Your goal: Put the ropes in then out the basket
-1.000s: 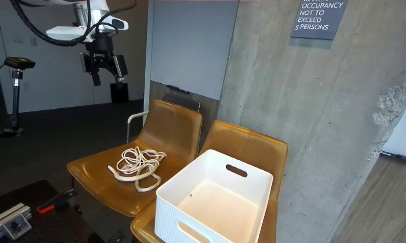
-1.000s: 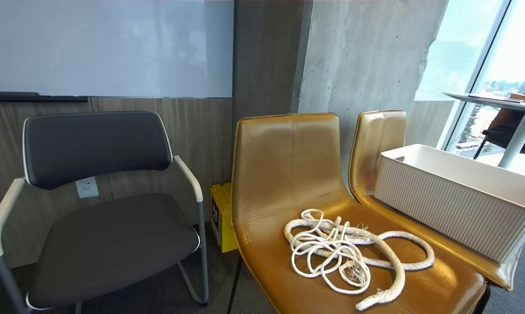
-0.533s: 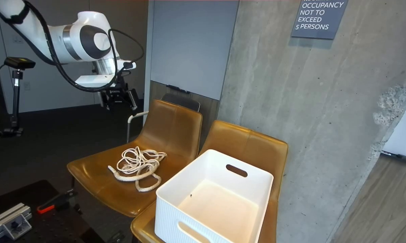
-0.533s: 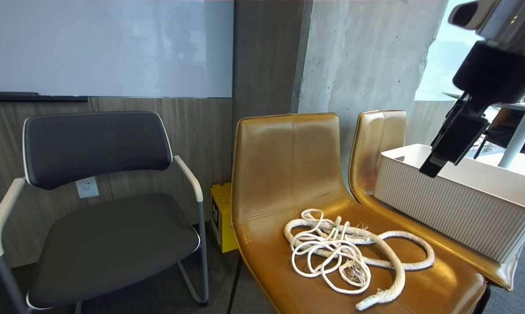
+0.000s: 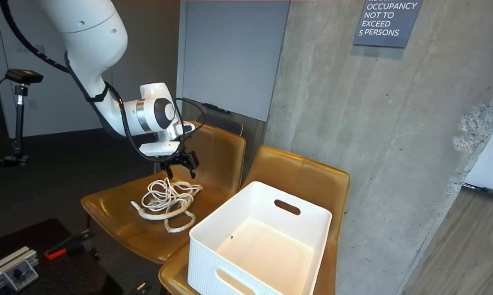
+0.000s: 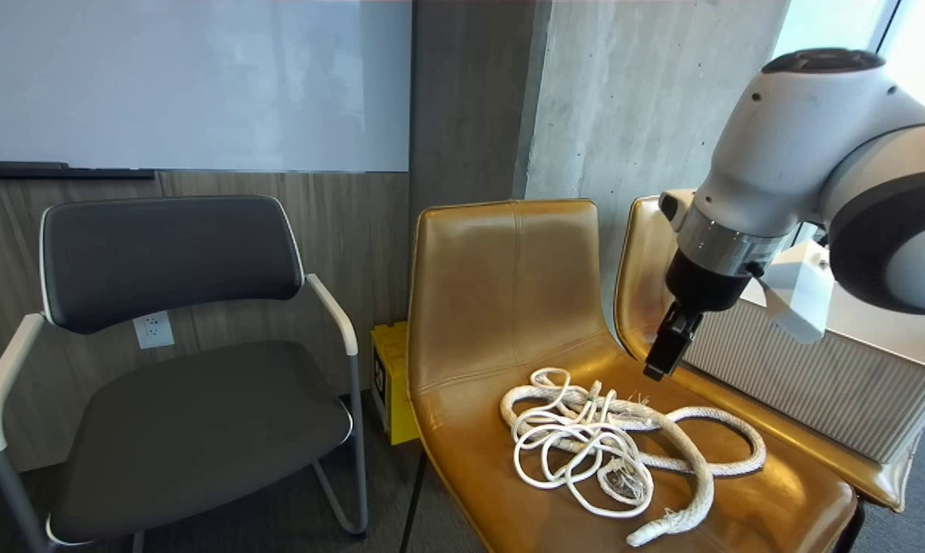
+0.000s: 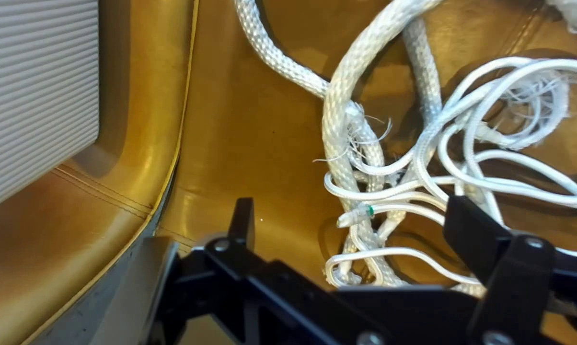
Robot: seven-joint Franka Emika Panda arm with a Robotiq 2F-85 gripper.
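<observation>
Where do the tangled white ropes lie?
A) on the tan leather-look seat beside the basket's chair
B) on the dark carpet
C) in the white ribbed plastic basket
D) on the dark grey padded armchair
A: in both exterior views the ropes lie on the tan seat, the black two-fingered pincer open above it, while the basket stands on the neighbouring tan chair.

In an exterior view, a whiteboard (image 6: 193, 84) hangs at ten o'clock above a dark grey armchair (image 6: 186, 392) at eight, while dark floor (image 6: 439, 522) shows at six, a concrete wall (image 6: 631, 92) stands at one, and a bright window (image 6: 920, 46) glows at two.
</observation>
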